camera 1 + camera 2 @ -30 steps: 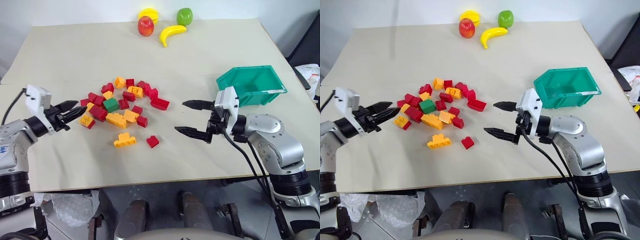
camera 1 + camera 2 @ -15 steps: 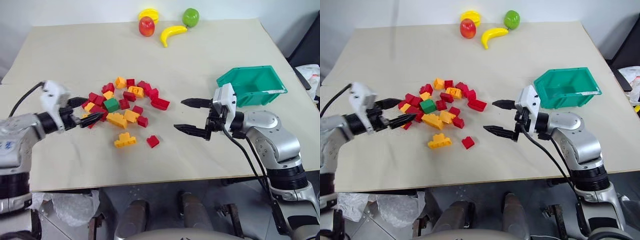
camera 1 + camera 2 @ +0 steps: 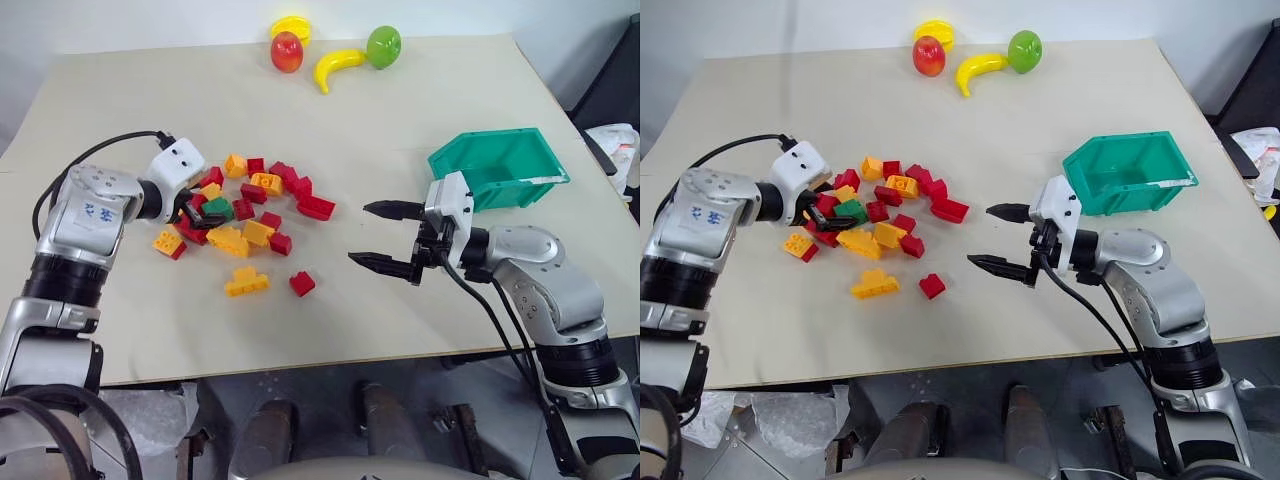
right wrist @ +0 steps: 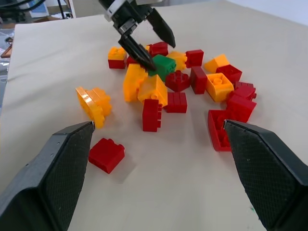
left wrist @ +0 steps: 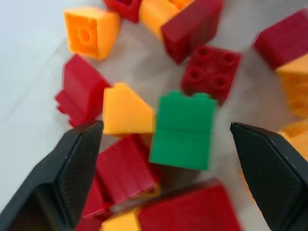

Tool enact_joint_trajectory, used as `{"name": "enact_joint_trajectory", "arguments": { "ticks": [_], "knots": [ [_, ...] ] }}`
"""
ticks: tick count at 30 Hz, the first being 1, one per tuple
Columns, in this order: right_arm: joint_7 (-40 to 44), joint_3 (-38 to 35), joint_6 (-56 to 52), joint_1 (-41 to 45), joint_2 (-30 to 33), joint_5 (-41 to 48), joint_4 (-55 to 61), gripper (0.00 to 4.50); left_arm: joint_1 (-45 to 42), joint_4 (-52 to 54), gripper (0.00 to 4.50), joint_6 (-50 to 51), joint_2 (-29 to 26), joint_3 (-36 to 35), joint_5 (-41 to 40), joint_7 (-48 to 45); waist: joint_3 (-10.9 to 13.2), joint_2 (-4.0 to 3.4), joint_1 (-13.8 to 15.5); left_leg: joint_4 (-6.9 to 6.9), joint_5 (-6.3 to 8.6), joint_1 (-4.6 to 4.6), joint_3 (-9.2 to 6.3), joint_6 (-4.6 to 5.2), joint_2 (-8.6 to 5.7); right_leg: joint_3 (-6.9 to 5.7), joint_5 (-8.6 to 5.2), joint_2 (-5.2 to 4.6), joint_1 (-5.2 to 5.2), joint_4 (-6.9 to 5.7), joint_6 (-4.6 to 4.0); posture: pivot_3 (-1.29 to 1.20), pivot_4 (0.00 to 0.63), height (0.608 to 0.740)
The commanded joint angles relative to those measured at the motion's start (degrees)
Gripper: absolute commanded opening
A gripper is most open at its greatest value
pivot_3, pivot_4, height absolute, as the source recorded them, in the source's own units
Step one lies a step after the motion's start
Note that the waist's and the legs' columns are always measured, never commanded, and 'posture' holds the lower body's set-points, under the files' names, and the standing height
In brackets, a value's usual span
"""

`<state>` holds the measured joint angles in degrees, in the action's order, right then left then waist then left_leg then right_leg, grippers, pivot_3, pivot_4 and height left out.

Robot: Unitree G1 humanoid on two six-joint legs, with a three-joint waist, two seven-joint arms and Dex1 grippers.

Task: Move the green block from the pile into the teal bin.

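The green block (image 3: 219, 208) lies in the left part of the pile (image 3: 233, 240) of red and orange bricks, beside a yellow sloped brick. My left gripper (image 3: 203, 208) is open and tilted down over it; in the left wrist view the green block (image 5: 183, 130) sits between the two spread fingertips, touching neither. My right gripper (image 3: 360, 233) hangs open and empty over bare table to the right of the pile, pointing left. The teal bin (image 3: 512, 190) stands behind the right arm, with nothing showing inside. The right wrist view shows the green block (image 4: 166, 65) under the left gripper (image 4: 150, 48).
One orange brick (image 3: 247, 283) and one red brick (image 3: 301, 284) lie loose in front of the pile. Toy fruit sits at the far edge: a red apple (image 3: 286, 52), a banana (image 3: 335, 68) and a green fruit (image 3: 383, 46). The table's front edge is close.
My left arm has swung forward and to the right, from beside the pile to over the green block, and its jaws have opened wider. The right arm has stayed still.
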<state>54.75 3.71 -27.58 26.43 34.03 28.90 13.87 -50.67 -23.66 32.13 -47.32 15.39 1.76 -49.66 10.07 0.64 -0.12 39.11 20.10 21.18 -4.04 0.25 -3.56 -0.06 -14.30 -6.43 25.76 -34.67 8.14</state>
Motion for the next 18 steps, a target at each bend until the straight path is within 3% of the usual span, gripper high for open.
{"name": "enact_joint_trajectory", "arguments": {
  "ticks": [1, 9, 15, 18],
  "knots": [
    [-0.8, -1.6, 0.1, -0.1, 0.4, 0.3, 2.5, 4.5, -2.6, -4.3, 4.47, -1.3, 0.1, 2.9, 4.3, -2.4, 0.0, 0.0, -0.1, 0.0, 0.0, 0.01, 0.01, 0.0, 0.0, 0.0, 0.0, 0.0, 0.0, 0.0, 0.0, 0.0, 0.15, 0.74],
    [-1.8, -1.4, 0.0, -0.5, 0.4, 0.1, 3.0, 4.5, -6.5, -12.1, 4.47, -4.0, 3.4, 5.5, 8.6, -4.7, 0.0, 0.0, 0.0, 0.03, 0.0, -0.02, 0.02, 0.0, 0.02, 0.01, 0.0, 0.02, 0.0, -0.07, 0.0, 0.0, 0.15, 0.74],
    [-2.1, -1.6, 0.1, -0.3, 0.6, -0.1, 2.8, 4.5, -8.9, -16.0, 3.34, -6.9, 5.0, 3.7, 9.8, -2.9, 0.0, 0.0, 0.2, 0.1, -0.07, -0.05, 0.02, 0.01, -0.04, 0.01, 0.01, -0.04, -0.03, -0.17, 0.01, 0.0, 0.15, 0.74],
    [-2.1, -1.9, 0.0, -0.4, 0.8, 0.0, 3.1, 4.5, -9.2, -15.0, 2.51, -7.4, 4.5, 0.2, 7.2, -4.3, 0.0, 0.01, 0.1, 0.11, -0.1, -0.04, 0.0, 0.01, -0.05, 0.01, 0.01, -0.06, -0.02, -0.23, 0.02, 0.0, 0.15, 0.74]
  ]
}}
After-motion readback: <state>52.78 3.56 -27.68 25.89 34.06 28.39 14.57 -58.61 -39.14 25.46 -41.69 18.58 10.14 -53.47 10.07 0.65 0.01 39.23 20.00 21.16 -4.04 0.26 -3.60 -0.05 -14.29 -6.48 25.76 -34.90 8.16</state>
